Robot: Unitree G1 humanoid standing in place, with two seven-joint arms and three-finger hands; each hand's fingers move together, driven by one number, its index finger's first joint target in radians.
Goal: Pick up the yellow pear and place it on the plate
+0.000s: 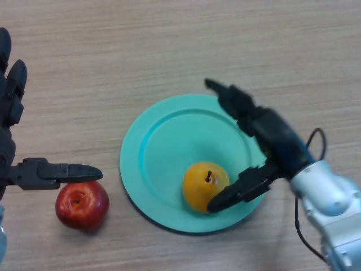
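The yellow pear (203,185) stands upright on the turquoise plate (163,147), near the plate's front right rim. My right hand (265,135) hovers over the plate's right side, open, with its fingers stretched toward the far rim and its thumb at the pear's front right side, touching or almost touching it. My left hand (17,135) is open at the left edge, its thumb pointing right just above a red apple.
A red apple (82,204) lies on the wooden table (169,45) left of the plate, right under my left thumb.
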